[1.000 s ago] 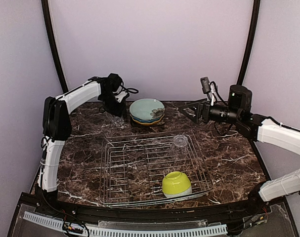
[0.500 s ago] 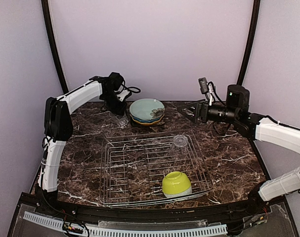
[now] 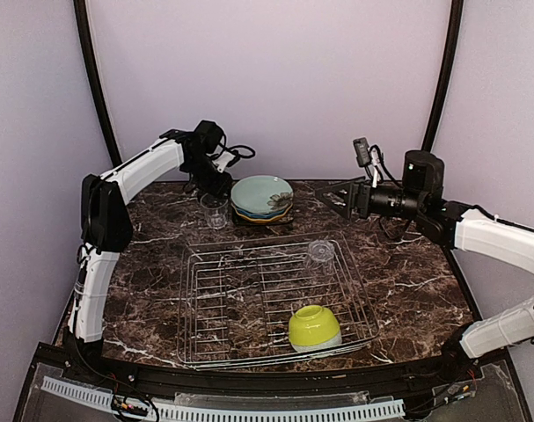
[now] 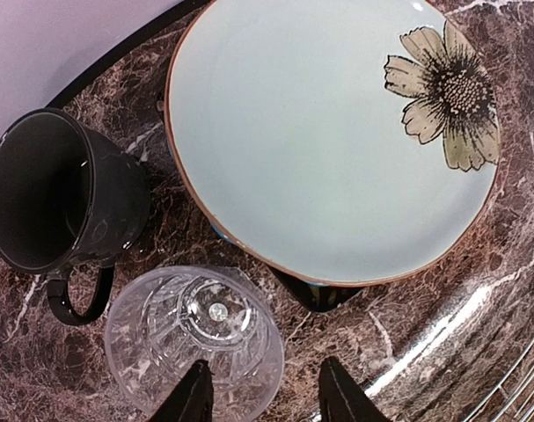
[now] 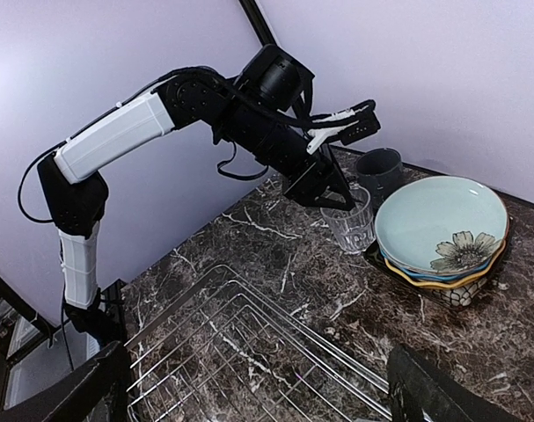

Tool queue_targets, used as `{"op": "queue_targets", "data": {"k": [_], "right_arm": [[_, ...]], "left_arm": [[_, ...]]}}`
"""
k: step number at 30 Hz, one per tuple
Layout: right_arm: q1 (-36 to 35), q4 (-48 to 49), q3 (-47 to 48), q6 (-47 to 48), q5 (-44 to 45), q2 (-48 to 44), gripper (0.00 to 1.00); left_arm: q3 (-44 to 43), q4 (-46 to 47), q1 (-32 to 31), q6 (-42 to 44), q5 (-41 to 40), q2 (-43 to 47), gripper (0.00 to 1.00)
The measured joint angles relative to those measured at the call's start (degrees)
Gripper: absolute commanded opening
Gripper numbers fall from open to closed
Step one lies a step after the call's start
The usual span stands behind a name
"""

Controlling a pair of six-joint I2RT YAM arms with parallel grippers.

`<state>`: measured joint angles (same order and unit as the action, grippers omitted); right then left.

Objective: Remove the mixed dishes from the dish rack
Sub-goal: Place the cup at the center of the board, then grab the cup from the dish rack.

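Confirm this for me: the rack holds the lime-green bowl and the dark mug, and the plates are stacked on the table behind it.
One thing is wrong: along with the lime-green bowl, the dish rack holds a clear glass, not the mug, as the top external view shows. The dark mug stands on the table by the stacked plates.

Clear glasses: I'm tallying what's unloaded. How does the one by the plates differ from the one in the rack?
The unloaded glass stands outside, beside the mug; the racked glass sits inside the dish rack. The left gripper hovers open over the unloaded glass, not the racked glass. Both are clear.
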<state>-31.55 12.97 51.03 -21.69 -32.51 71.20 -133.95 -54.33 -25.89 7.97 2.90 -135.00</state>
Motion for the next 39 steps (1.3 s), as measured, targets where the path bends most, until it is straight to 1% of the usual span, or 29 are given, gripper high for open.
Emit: {"op": "queue_targets", "data": {"k": [3, 4, 6, 9, 10, 12, 15, 16, 18, 21, 26, 29, 33, 39], "right_arm": [[0.00, -1.88, 0.59, 0.61, 0.72, 0.00, 0.99], [0.00, -2.82, 0.96, 1.07, 1.09, 0.00, 0.99], [0.00, -4.83, 1.81, 2.16, 2.25, -0.02, 0.99], [0.00, -8.74, 3.10, 4.15, 4.22, -0.09, 0.98], [0.00, -10.80, 3.76, 5.01, 4.90, -0.09, 0.98], [0.02, -14.12, 5.03, 6.34, 5.92, -0.02, 0.98], [0.00, -19.37, 7.82, 8.26, 7.19, 0.70, 0.97], [-0.11, -21.05, 8.74, 8.98, 7.76, 1.11, 0.97], [-0.42, -23.67, 9.86, 9.81, 8.81, 1.88, 0.98], [-1.07, -28.35, 11.04, 11.26, 11.04, 3.50, 0.98], [-4.68, -36.63, 14.80, 14.47, 15.50, 8.96, 0.98], [-7.93, -40.48, 17.53, 16.39, 19.39, 13.05, 0.99], [-10.75, -45.05, 20.76, 18.01, 24.00, 17.79, 0.99], [-11.76, -49.35, 23.41, 18.49, 29.31, 22.51, 0.99]], "left_arm": [[-1.70, -0.52, -0.52, 0.31, -0.31, -0.02, 0.57], [-2.10, -0.63, -0.70, 0.37, -0.39, 0.00, 0.64], [-2.43, -0.70, -0.85, 0.37, -0.70, 0.02, 0.72], [-2.43, -0.85, -1.05, 0.07, -1.22, 0.11, 0.75], [-2.36, -0.85, -1.09, -0.07, -1.31, 0.46, 0.82], [-1.60, -0.66, -1.11, -0.11, -1.36, 1.81, 0.88], [2.36, 1.11, -1.11, -1.25, -1.18, 7.06, 0.91], [3.78, 1.77, -1.14, -1.49, -1.05, 9.22, 0.97], [8.04, 5.11, -1.14, -2.05, -0.57, 14.19, 0.98], [17.79, 11.96, -1.22, -2.82, 0.31, 23.74, 0.99], [37.11, 28.59, -1.53, -4.24, 1.07, 38.84, 0.99], [45.97, 36.76, -1.68, -6.01, 0.63, 44.98, 0.99], [50.45, 43.06, -1.66, -8.81, 0.48, 48.59, 0.99], [53.11, 46.99, -1.81, -11.74, 0.50, 49.94, 0.99]]}}
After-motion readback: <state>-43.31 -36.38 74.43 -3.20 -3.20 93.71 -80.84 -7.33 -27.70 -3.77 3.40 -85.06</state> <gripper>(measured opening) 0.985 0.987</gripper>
